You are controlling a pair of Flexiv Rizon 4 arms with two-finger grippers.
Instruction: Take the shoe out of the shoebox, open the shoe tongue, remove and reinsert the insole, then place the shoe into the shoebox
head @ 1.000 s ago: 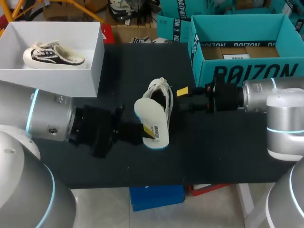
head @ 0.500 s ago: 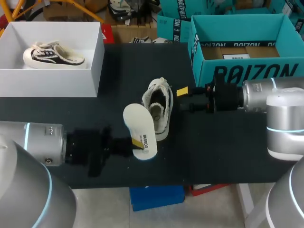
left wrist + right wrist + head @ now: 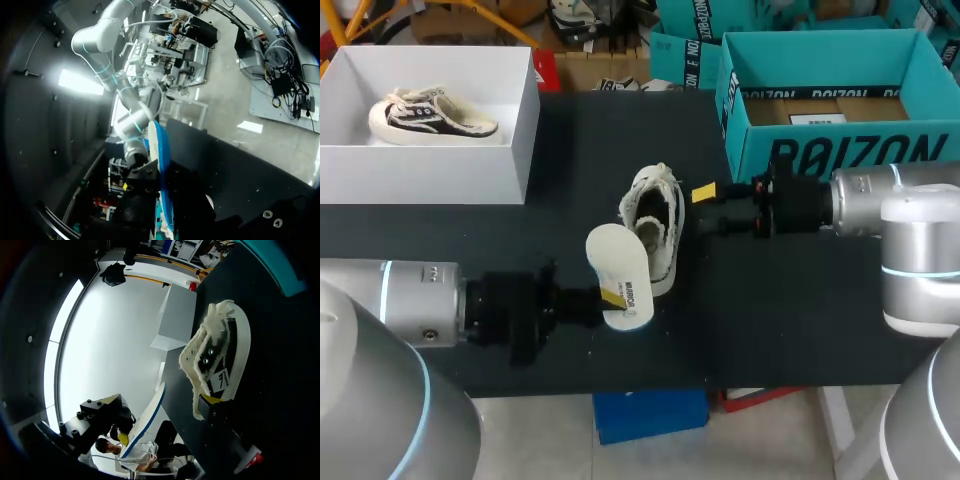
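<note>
Mid-table (image 3: 770,300), left pincer (image 3: 610,297) clenched on flat oval insole (image 3: 618,260), right pincer (image 3: 698,198) on frayed shoe (image 3: 655,215).

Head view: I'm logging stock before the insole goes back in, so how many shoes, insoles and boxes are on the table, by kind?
Shoes: 2 (boxed shoe, loose shoe)
Insoles: 1 (insole, out of the shoe)
Boxes: 2 (white box, teal box)
Total: 5
</note>
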